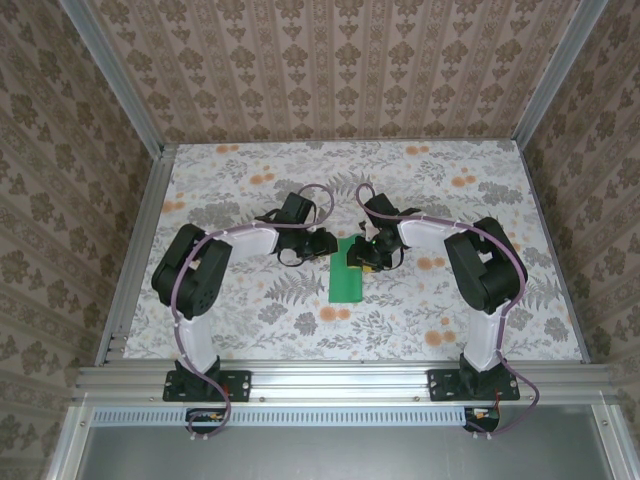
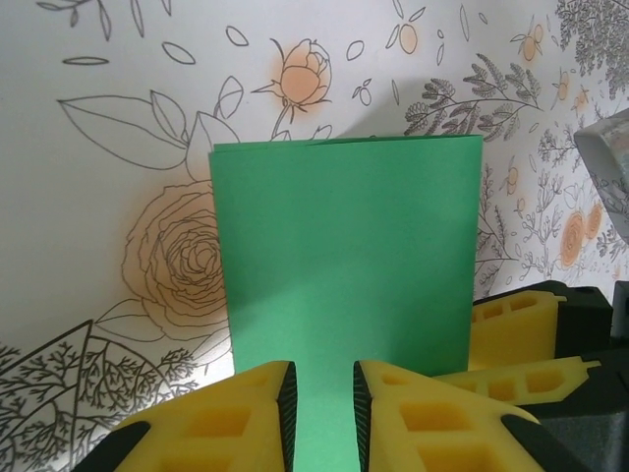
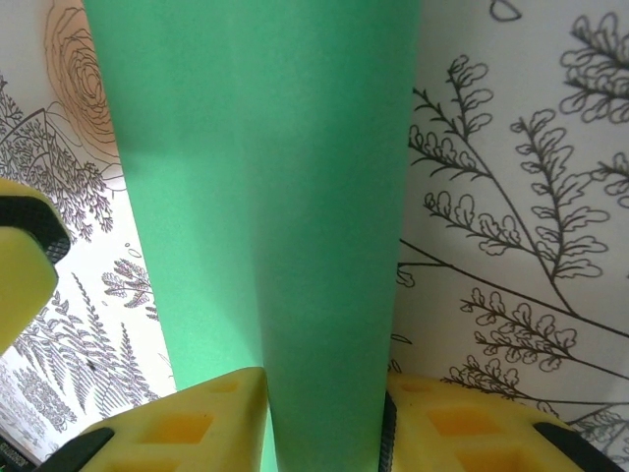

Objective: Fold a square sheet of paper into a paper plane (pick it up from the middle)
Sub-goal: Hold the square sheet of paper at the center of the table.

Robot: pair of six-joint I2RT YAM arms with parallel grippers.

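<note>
We look down on the flowered table [image 1: 250,330], and at its middle lies the paper plane [image 1: 349,280], for now a plain green oblong doubled lengthwise, no nose yet. We judge the folding is at an early crease, with both claws at the far end. The next move likely calls for lifting one far corner and pressing it to the centre line without dragging the sheet. The left gripper [image 2: 324,383] stands narrowly parted above the paper. Green fills the gap of the right gripper [image 3: 322,393]; we cannot tell whether it pinches.
</note>
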